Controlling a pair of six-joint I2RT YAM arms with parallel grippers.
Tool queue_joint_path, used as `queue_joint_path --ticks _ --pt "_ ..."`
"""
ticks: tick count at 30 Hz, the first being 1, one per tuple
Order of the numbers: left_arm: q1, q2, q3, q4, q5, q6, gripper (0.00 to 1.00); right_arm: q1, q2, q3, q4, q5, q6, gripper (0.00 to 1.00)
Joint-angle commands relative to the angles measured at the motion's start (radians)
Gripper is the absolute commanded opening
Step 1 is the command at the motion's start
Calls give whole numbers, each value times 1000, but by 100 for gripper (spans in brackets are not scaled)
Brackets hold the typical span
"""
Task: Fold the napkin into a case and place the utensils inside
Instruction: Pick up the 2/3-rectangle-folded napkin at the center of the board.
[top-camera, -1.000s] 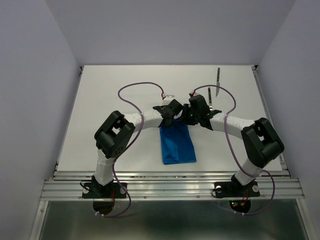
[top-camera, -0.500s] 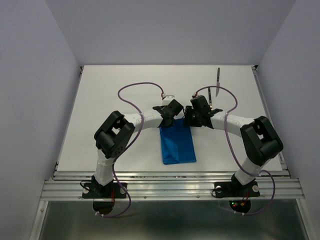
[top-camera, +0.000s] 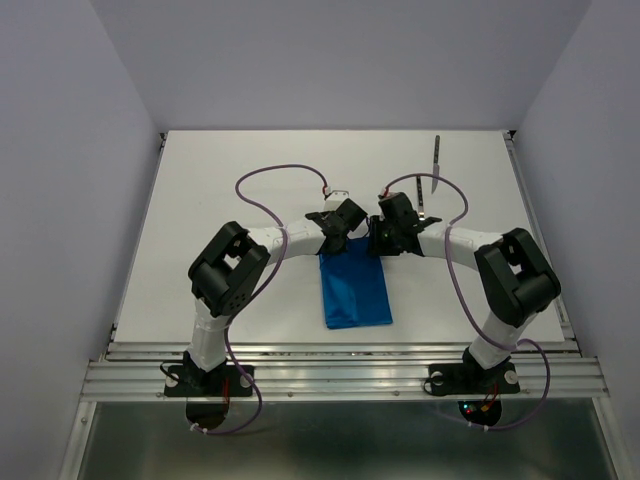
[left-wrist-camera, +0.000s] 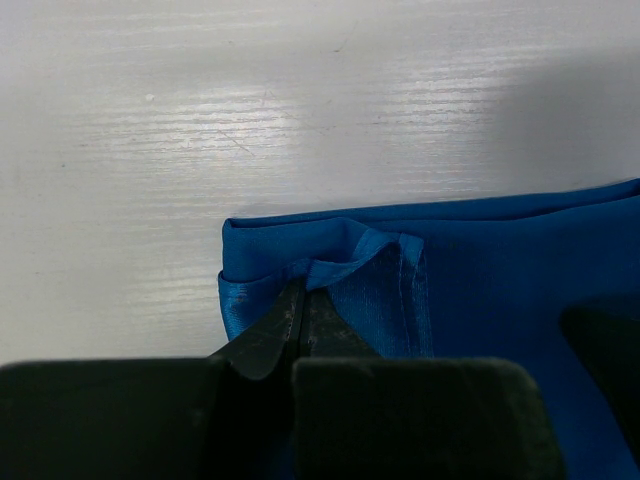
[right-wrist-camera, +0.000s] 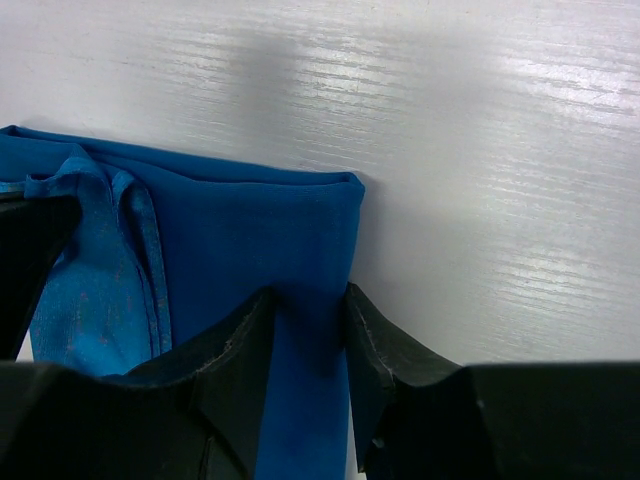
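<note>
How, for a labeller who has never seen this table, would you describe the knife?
On the white table, look far right, beyond the right gripper. The knife lies there on bare tabletop, lengthwise away from the arms: a thin silvery sliver, unlike the broad blue napkin in the middle.

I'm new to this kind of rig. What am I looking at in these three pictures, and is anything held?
Two robot arms are bolted at the near edge of a table. The wide picture looks down from above and behind them. The other two come from a camera on each wrist, whose dark fingers show at the bottom. A folded blue napkin lies in the middle, and a knife lies farther back on the right. The left gripper is shut, pinching a raised fold near the napkin's far left corner. The right gripper is open, its fingers either side of the cloth near the far right corner, not closed on it.
</note>
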Motion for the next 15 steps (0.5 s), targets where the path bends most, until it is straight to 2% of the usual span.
queue_joint_path --ticks 1,5,10,15 --pt "6 -28 -15 -39 -3 -11 0 11 12 23 -12 0 -32 41" --pt "6 -28 -12 -40 -3 -11 0 32 19 31 -19 20 -35 41" --pt "6 -28 -11 -42 -3 -11 0 42 54 48 -49 80 -37 38" --pt "6 -29 -15 -42 -3 -12 0 51 77 54 -58 100 -26 27"
